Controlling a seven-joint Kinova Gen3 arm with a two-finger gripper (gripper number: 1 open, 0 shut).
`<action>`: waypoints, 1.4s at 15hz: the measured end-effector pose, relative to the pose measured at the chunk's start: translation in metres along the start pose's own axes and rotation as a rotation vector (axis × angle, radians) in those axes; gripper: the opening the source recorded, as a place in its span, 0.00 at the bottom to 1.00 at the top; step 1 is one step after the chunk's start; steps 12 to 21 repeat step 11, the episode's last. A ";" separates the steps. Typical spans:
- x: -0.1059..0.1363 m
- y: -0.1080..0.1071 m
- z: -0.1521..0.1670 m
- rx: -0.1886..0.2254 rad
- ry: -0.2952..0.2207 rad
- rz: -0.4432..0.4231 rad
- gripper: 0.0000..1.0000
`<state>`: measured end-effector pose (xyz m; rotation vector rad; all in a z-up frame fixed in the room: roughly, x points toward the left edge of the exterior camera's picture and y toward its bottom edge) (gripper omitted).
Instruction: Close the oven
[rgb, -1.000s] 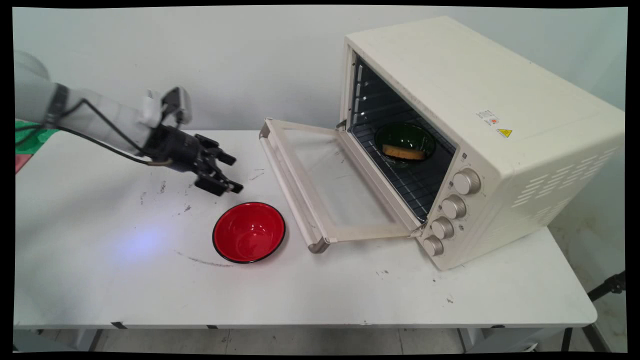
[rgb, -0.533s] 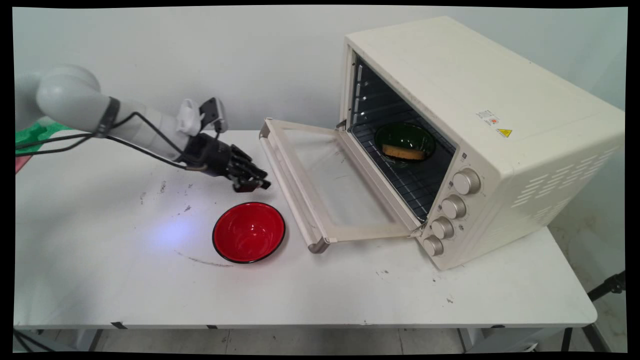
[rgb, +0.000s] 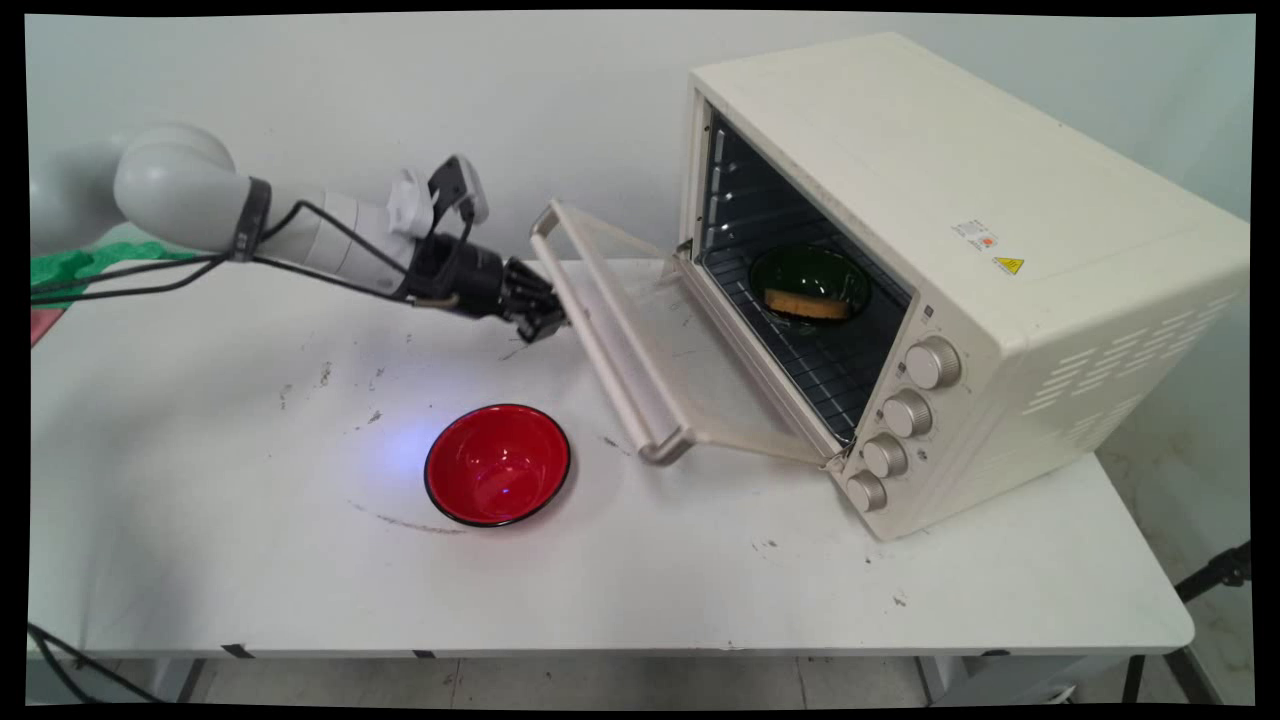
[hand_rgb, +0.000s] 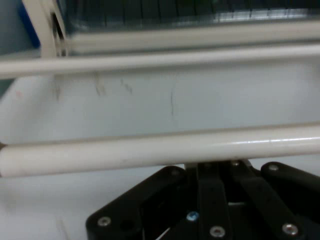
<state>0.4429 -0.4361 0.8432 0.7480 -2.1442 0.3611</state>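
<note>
My black gripper (rgb: 548, 322) is shut, with its tip against the underside of the cream oven door's handle (rgb: 612, 362). The glass door (rgb: 690, 345) is tilted partly up off the table. In the hand view the handle bar (hand_rgb: 160, 150) crosses just over my gripper (hand_rgb: 216, 169), whose fingertips pass under it. Inside the cream toaster oven (rgb: 900, 200), a green bowl (rgb: 812, 270) holding a yellow slice (rgb: 808, 303) rests on the rack. A red bowl (rgb: 497, 464) stands on the table below my gripper, apart from it.
The oven fills the right half of the white table (rgb: 250, 560). Four knobs (rgb: 905, 412) run down its front right. Black cables (rgb: 150, 285) hang along my arm. A green and red item (rgb: 60, 275) lies at the far left edge.
My gripper shut its fingers and moved right from above the red bowl to the door handle. The door has risen from lying flat to partly raised.
</note>
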 end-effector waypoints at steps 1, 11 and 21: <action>0.009 -0.001 -0.002 -0.003 0.031 0.000 0.00; 0.086 -0.003 -0.044 -0.033 0.207 0.017 0.00; 0.086 -0.003 -0.044 -0.033 0.207 0.017 0.00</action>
